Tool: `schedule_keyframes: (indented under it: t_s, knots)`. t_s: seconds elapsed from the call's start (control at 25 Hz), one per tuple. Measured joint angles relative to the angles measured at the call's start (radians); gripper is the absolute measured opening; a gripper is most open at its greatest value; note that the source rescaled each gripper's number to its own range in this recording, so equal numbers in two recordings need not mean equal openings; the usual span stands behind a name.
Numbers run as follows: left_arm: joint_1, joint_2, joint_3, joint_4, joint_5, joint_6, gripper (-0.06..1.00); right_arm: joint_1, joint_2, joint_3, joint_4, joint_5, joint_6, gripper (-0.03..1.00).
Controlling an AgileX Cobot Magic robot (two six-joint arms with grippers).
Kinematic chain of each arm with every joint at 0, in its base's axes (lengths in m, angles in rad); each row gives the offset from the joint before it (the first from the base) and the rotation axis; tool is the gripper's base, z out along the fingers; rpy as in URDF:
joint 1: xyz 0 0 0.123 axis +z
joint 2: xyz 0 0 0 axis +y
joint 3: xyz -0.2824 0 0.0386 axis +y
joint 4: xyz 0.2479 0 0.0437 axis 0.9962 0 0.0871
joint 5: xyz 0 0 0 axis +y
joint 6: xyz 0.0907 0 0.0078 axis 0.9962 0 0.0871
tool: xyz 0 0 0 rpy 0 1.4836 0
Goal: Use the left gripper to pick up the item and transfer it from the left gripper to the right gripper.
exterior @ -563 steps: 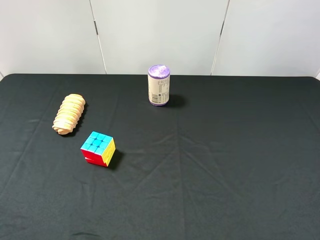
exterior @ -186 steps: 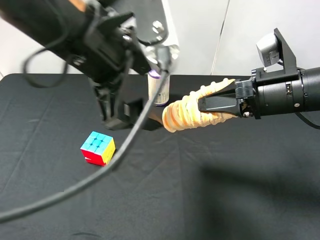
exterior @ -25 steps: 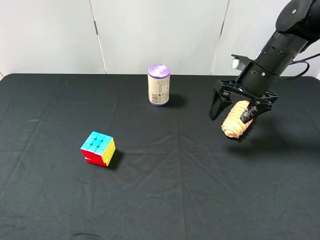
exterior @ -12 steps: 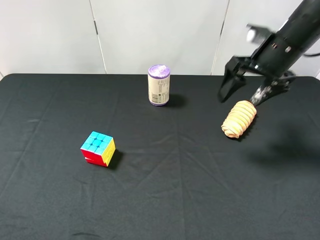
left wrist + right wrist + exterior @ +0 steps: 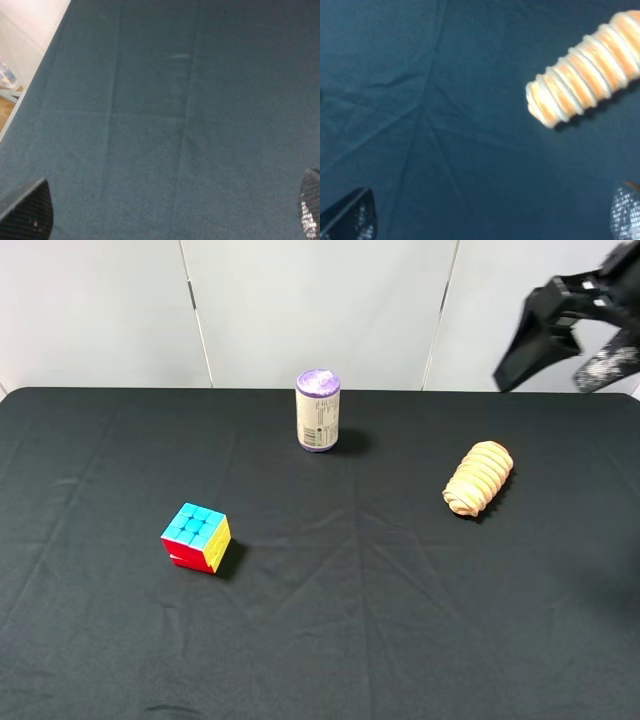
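Item [image 5: 479,478] lies flat on the tabletop [image 5: 330,640], to the right of the purple-lidded can [image 5: 318,410] and a bit nearer the camera than it; nothing is touching it. Long axis runs diagonal in the high view: one end points up and right toward the back edge, the other down and left. Puzzle cube [image 5: 196,537] sits well apart, on the far side of the can from the item.

Right gripper [image 5: 567,333] hangs high above the back right corner, up and right of the item, well apart from it. Jaws spread wide, holding nothing. Its wrist view shows the item [image 5: 584,67] out ahead of the two tips, off toward one tip's side (not centred between them), with bare cloth in between.

Left gripper [image 5: 165,220] is out of the high view. I only get its wrist camera: two tips at the frame corners, wide apart, empty, over plain tabletop with no item in sight.

My read: the item is down on the right side, released, so the hand-over looks done and I'm just clearing the arm. If I had to regrasp, the right arm is clearly the nearer one, and I'd come down across the ribs, jaws square to the long axis.
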Motion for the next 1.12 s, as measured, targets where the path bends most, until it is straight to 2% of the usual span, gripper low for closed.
schedule_keyframes:
  t_s: [0.2,0.44,0.6,0.88,1.12]
  knots:
    - [0.0,0.0,0.0,-0.001,0.001,0.0,0.98,0.0,-0.161,0.147,-0.036,-0.005,0.008,1.0]
    - [0.0,0.0,0.0,-0.001,0.001,0.0,0.98,0.0,-0.389,0.35,-0.098,-0.098,0.04,1.0]
    - [0.0,0.0,0.0,-0.001,0.001,0.0,0.98,0.0,-0.551,0.451,-0.144,-0.121,0.064,1.0]
    - [0.0,0.0,0.0,-0.001,0.001,0.0,0.98,0.0,-0.88,0.6,-0.15,-0.171,0.065,1.0]
    - [0.0,0.0,0.0,-0.001,0.001,0.0,0.98,0.0,-1.138,0.678,-0.15,-0.172,0.091,1.0]
